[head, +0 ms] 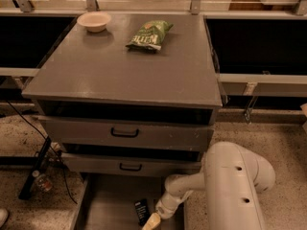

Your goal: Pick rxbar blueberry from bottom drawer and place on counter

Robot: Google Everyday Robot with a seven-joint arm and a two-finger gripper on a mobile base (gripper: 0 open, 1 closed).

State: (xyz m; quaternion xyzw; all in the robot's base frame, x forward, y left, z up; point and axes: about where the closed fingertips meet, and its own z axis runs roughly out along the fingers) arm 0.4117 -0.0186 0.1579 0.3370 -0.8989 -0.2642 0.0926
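Observation:
The rxbar blueberry (141, 211) is a small dark bar lying flat on the floor of the pulled-out bottom drawer (105, 205), near the frame's lower edge. My gripper (151, 222) reaches down into that drawer just right of the bar, its pale tip cut off by the bottom of the frame. The white arm (230, 190) bends in from the lower right. The counter (124, 71) is the broad grey top of the cabinet above.
A green chip bag (150, 34) and a pale bowl (94, 21) rest on the counter's far side. Two upper drawers with black handles (124, 132) sit above the open one. A black stand and cables (36, 169) lie on the floor at left.

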